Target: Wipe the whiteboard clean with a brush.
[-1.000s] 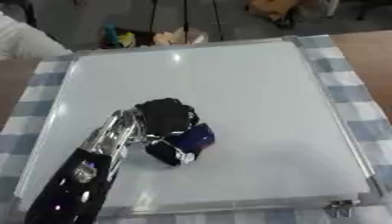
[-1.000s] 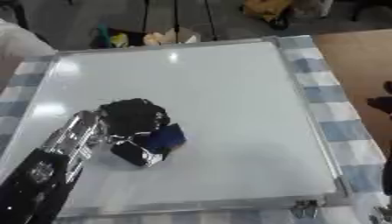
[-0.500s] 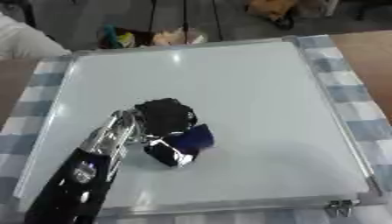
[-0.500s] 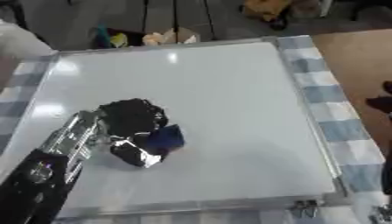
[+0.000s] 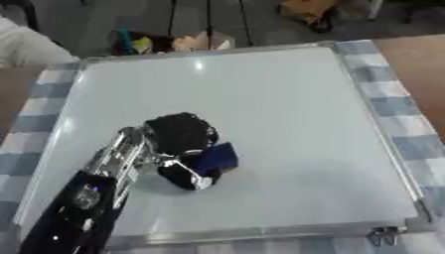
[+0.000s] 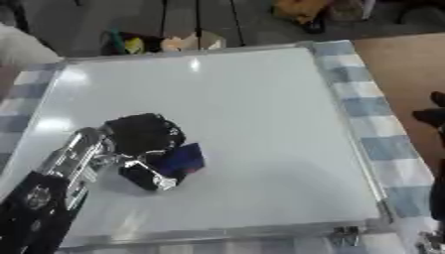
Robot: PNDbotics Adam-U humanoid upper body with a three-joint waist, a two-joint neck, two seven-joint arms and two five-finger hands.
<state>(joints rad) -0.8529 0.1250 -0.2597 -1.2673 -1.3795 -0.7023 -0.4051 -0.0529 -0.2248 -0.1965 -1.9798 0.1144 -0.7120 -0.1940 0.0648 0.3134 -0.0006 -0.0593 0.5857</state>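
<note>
A white whiteboard (image 5: pixel 287 114) with a silver frame lies flat on a blue-and-white checked cloth. I see no marks on its surface. My left hand (image 5: pixel 181 135) rests on the board's lower left part, fingers curled round a dark blue brush (image 5: pixel 217 158) that lies against the board. My left arm comes in from the lower left corner. Of my right hand (image 6: pixel 432 116) only dark fingertips show at the right edge of the right eye view, off the board.
The checked cloth (image 5: pixel 400 106) runs along the board's right and left sides, with brown table beyond it on the right. A metal clip (image 5: pixel 382 235) sits at the board's near right corner. Boxes and coloured clutter (image 5: pixel 165 42) stand past the far edge.
</note>
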